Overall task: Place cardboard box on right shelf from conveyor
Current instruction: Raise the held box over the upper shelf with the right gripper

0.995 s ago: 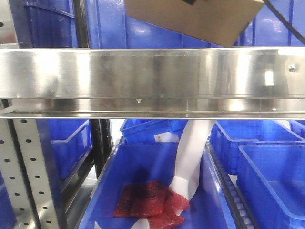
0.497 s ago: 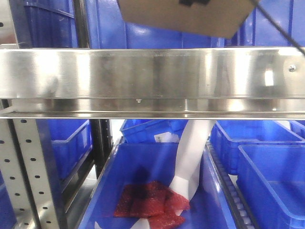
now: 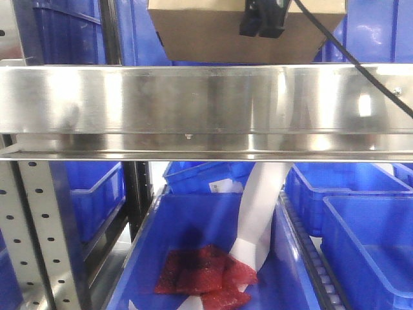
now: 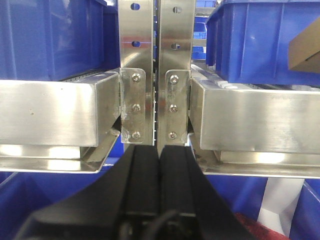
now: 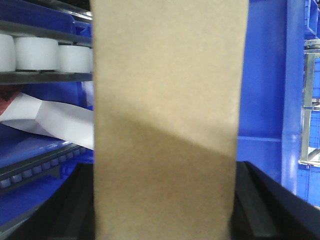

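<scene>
The cardboard box point(image 3: 200, 35) is a plain tan block at the top of the front view, its lower edge level with the top of the right shelf's shiny steel front rail point(image 3: 206, 97). I cannot tell whether it rests on the shelf. My right gripper point(image 3: 263, 19) shows as black fingers against the box's front. In the right wrist view the box point(image 5: 165, 100) fills the gap between the right gripper's point(image 5: 165, 200) black fingers point(image 5: 252, 200), which are shut on its sides. My left gripper point(image 4: 159, 150) is shut with nothing in it, facing the steel uprights point(image 4: 155, 60). The conveyor is out of view.
Blue plastic bins point(image 3: 368, 232) stand behind and below the rail; the one below point(image 3: 213, 258) holds red mesh bags point(image 3: 206, 271) and white paper point(image 3: 258, 213). A grey perforated upright point(image 3: 39, 239) stands lower left. White rollers point(image 5: 37, 52) line a rack at left. A black cable point(image 3: 361, 64) crosses the rail.
The cardboard box has moved left and down and turned from tilted to level, now just above the rail. The right gripper's fingers have come into view on its front.
</scene>
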`<state>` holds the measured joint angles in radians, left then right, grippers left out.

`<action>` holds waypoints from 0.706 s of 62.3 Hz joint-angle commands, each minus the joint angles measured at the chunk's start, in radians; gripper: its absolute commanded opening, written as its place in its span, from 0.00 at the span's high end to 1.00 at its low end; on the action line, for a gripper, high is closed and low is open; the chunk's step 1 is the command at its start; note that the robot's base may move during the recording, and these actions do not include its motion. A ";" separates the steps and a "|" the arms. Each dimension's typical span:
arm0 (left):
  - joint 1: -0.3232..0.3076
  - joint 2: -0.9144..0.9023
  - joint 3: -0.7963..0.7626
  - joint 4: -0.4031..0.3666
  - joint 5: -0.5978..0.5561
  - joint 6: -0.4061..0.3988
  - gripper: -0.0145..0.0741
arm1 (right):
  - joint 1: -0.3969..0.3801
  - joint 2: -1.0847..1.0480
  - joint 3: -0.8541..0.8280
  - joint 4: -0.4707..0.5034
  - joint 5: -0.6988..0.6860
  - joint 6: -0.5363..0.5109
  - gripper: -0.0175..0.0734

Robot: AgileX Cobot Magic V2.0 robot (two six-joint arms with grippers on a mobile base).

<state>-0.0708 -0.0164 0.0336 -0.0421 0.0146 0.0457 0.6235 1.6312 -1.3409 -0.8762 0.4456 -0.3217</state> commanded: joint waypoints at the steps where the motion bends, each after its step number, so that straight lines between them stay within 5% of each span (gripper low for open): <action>1: -0.001 -0.006 0.006 -0.005 -0.087 0.000 0.97 | -0.002 -0.045 -0.032 -0.050 -0.052 -0.009 0.56; 14: -0.001 -0.006 0.006 -0.005 -0.087 0.000 0.97 | -0.002 -0.045 -0.032 -0.050 -0.056 -0.008 0.09; 44: -0.001 -0.006 0.006 -0.005 -0.087 0.000 0.97 | 0.036 -0.076 -0.032 -0.047 0.043 0.030 0.11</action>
<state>-0.0708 -0.0164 0.0336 -0.0421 0.0146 0.0457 0.6422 1.6277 -1.3409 -0.8821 0.4854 -0.3017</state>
